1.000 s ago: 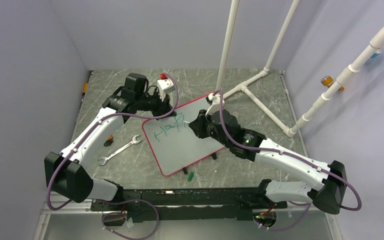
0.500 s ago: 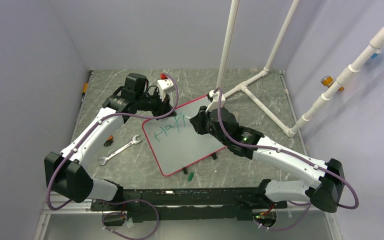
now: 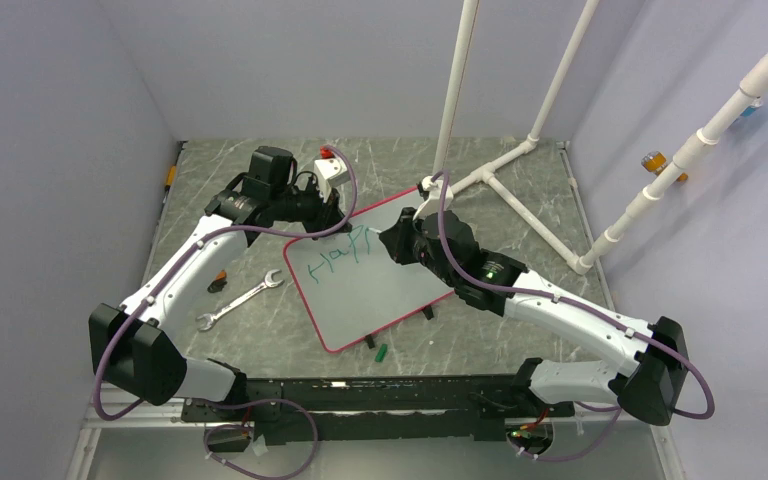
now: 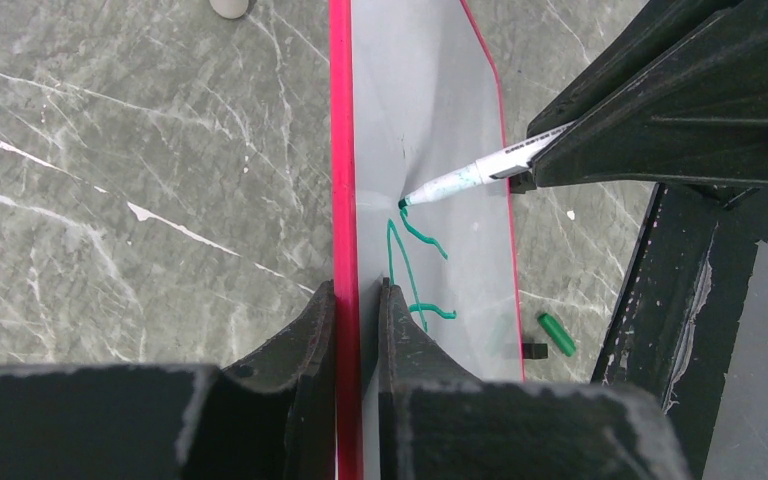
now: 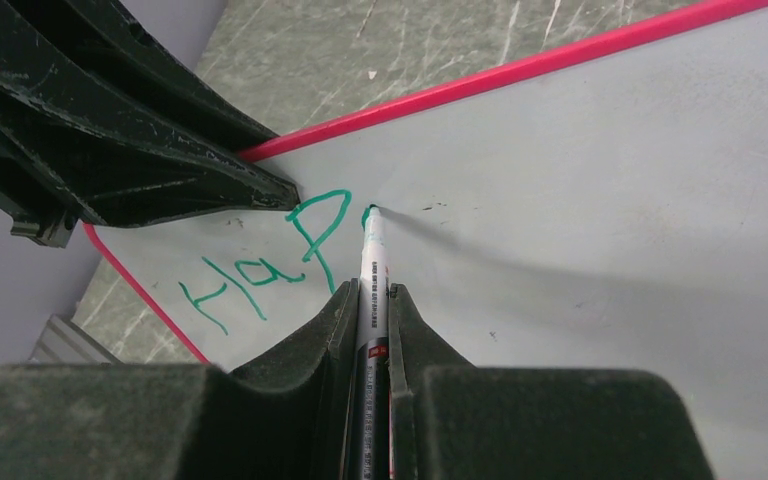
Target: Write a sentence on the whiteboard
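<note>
While edge-on, whiteboard (image 4: 430,120) between left fingers (image 4: 300,340).

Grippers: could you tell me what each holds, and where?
The left gripper clamps the whiteboard by its red edge; the right gripper holds the marker by its barrel.

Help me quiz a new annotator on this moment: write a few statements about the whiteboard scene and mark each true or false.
1. The right gripper holds a green marker with its tip on the whiteboard. True.
2. The left gripper is clamped on the whiteboard's red edge. True.
3. The whole sentence is written on the board. False: the green writing reads only "Hap", with the marker tip just right of the p.
4. The wrench lies on top of the whiteboard. False: the wrench lies on the table, to the left of the board and apart from it.
</note>
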